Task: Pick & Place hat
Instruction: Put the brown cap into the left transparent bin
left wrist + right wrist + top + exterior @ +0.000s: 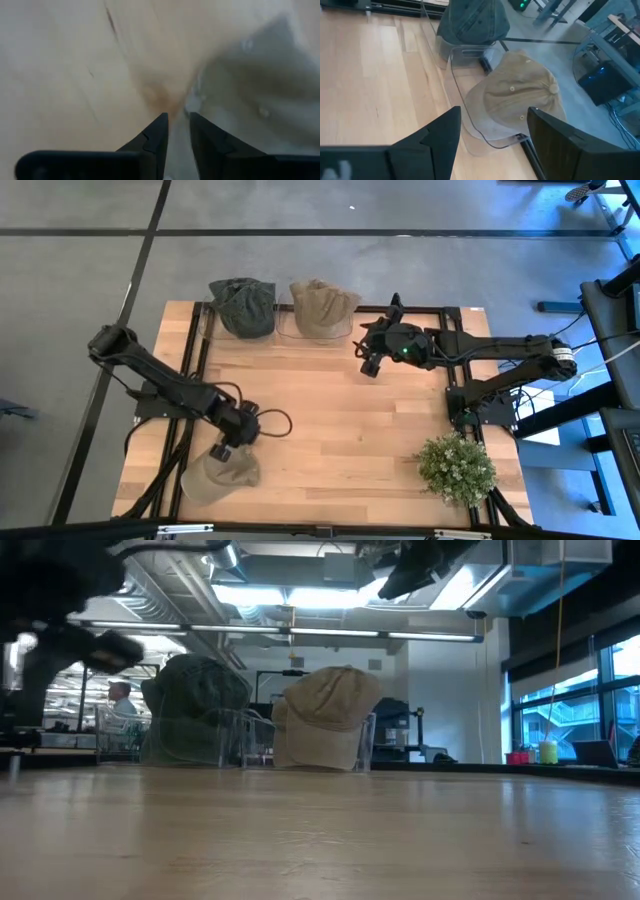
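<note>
1. Wooden table top (330, 410) underneath everything: treat it as the hard limit, and raise the load straight up off it rather than dragging cloth across the boards.
2. Khaki hat (225, 475) lying flat on the boards, directly under and just ahead of the left gripper (222, 451), near the table's front corner on that arm's side. Soft and floppy by the look of it, so expect it to sag and swing once lifted.
3. Dark green hat (243, 305) and tan cap (322, 308) far across the table from the left gripper, each on a clear stand (470, 135). Probably the row to join; carry high enough to pass over such a stand's rim.
4. Right gripper (370, 363) about half open and holding nothing, in the air just short of the tan cap. Route the carry wide of it.
5. Left fingertips (162, 125) drawn nearly together and empty above a pale strip, seemingly the hat's edge. Check that the bite is deep before lifting; a pinch on the very rim looks likely to slip.
6. Lift slowly, wrist level, squeeze firm throughout.
</note>
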